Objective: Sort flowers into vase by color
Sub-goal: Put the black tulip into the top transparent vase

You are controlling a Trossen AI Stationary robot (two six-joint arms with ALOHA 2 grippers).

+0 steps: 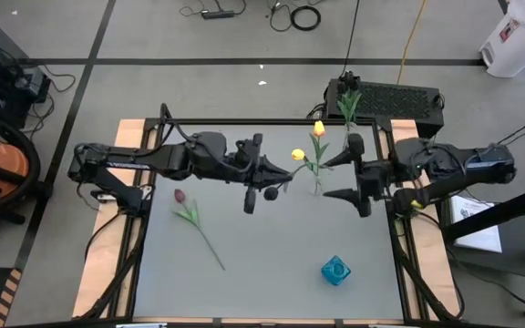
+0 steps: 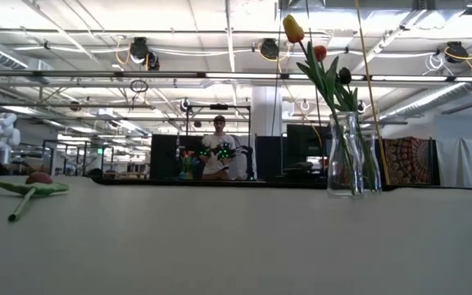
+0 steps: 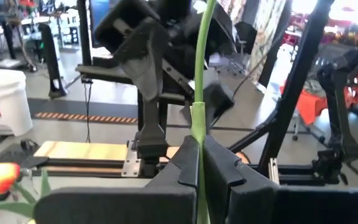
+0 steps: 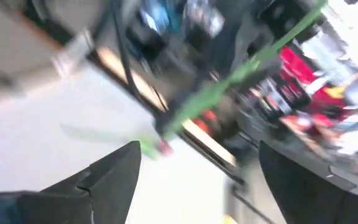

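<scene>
The left hand [image 3: 199, 168] is clamped on a yellow tulip's stem [image 3: 199, 93]. The right hand [image 1: 346, 178] is wide apart. One red tulip [image 1: 190, 215] lies on the surface [image 1: 272, 255], waiting.

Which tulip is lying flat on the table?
The pinkish-red tulip, alone on the table's left side; the others stand in the glass vase or are held up.

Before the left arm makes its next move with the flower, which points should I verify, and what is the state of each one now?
1. Left gripper fingers closed firmly on the green stem: ok.
2. Right gripper open and holding nothing: ok.
3. Vase upright, with flowers already in it: ok.
4. Colour of the held flower's bud: cannot tell.
5. Pink tulip lying flat on the table, apart from both arms: ok.
</scene>
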